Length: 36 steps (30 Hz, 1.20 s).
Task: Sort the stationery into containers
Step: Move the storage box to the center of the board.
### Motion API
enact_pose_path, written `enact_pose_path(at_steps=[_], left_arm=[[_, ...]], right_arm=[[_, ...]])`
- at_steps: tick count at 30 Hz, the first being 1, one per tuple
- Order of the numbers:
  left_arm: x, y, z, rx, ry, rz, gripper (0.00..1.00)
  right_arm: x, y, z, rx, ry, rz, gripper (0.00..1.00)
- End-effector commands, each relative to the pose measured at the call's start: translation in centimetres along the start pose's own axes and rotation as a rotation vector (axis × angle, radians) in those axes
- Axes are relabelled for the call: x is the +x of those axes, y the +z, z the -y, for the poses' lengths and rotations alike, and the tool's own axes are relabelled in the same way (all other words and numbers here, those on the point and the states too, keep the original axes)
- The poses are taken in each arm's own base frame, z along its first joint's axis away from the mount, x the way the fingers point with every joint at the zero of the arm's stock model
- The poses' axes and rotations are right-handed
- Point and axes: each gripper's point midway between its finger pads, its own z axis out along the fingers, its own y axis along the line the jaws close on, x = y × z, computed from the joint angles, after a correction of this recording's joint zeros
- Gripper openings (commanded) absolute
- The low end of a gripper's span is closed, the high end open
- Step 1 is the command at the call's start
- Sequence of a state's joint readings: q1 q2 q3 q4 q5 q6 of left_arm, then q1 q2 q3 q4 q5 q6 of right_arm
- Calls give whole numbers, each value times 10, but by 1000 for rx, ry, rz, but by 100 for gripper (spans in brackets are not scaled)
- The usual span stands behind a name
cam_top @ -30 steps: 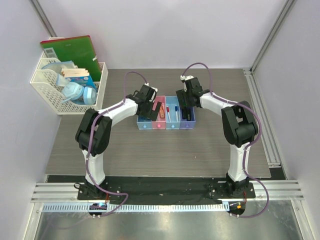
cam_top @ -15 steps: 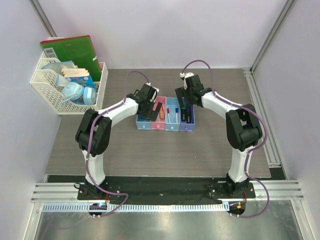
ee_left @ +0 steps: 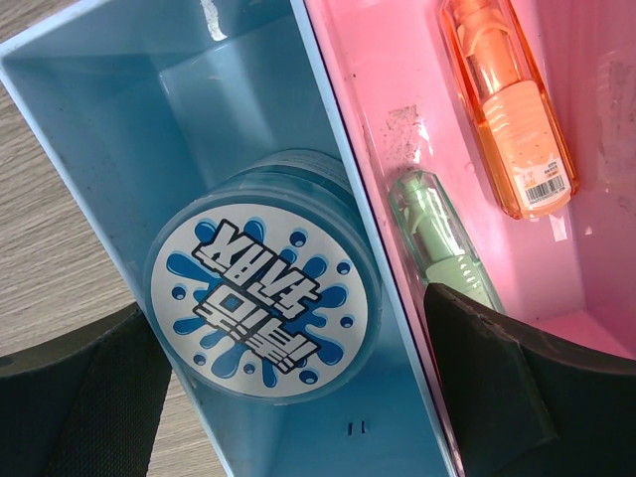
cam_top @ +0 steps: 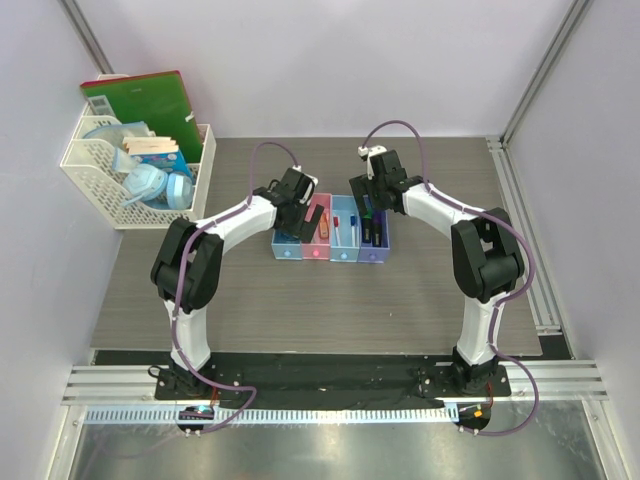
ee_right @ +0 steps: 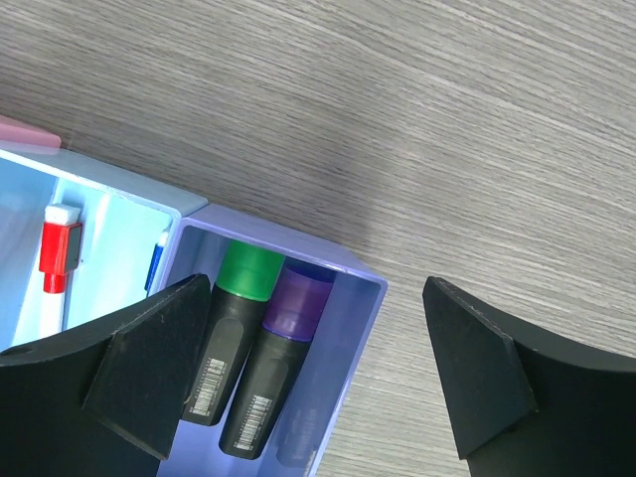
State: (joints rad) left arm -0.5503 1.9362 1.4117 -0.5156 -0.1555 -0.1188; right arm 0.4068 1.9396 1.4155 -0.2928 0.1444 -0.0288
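Observation:
Four joined bins stand mid-table: blue (cam_top: pixel 286 248), pink (cam_top: pixel 316 250), light blue (cam_top: pixel 345 250), purple (cam_top: pixel 376 250). The round blue tape roll (ee_left: pixel 263 303) lies in the blue bin (ee_left: pixel 119 119). The orange highlighter (ee_left: pixel 507 109) and pale green pen (ee_left: pixel 437 234) lie in the pink bin (ee_left: pixel 378 89). My left gripper (ee_left: pixel 298 397) is open and empty just above the tape roll. The green-black (ee_right: pixel 234 338) and purple-black (ee_right: pixel 278 368) highlighters lie in the purple bin (ee_right: pixel 348 328). The red-capped (ee_right: pixel 57 263) and blue-capped (ee_right: pixel 157 263) markers lie in the light blue bin. My right gripper (ee_right: pixel 313 373) is open and empty above the purple bin's far end.
A white lattice basket (cam_top: pixel 100 185) with masks, papers and a green folder (cam_top: pixel 145 100) stands at the far left. A metal rail (cam_top: pixel 520 240) runs along the table's right edge. Grey wood table (cam_top: pixel 300 300) surrounds the bins.
My right gripper has drawn back a little toward the far side, uncovering the two dark highlighters in the purple bin. My left arm has barely moved.

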Motion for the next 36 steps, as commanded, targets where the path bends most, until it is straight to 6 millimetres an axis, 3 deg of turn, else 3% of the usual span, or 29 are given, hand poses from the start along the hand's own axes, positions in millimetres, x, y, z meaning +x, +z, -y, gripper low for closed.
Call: enact_pose_path(at_steps=[1, 8, 15, 26, 36], left_arm=[[-53, -27, 41, 164, 50, 170, 100], [-43, -16, 52, 230, -33, 153, 100], [-49, -13, 41, 198, -139, 199, 100], [-53, -6, 19, 67, -225, 226, 100], [-67, -13, -22, -17, -354, 259, 100]], right_arm=[[-36, -21, -43, -135, -13, 110, 96], [-32, -19, -43, -133, -15, 102, 96], [-32, -17, -43, -135, -12, 100, 96], [-30, -16, -45, -142, -12, 96, 96], [-35, -22, -43, -137, -15, 113, 96]])
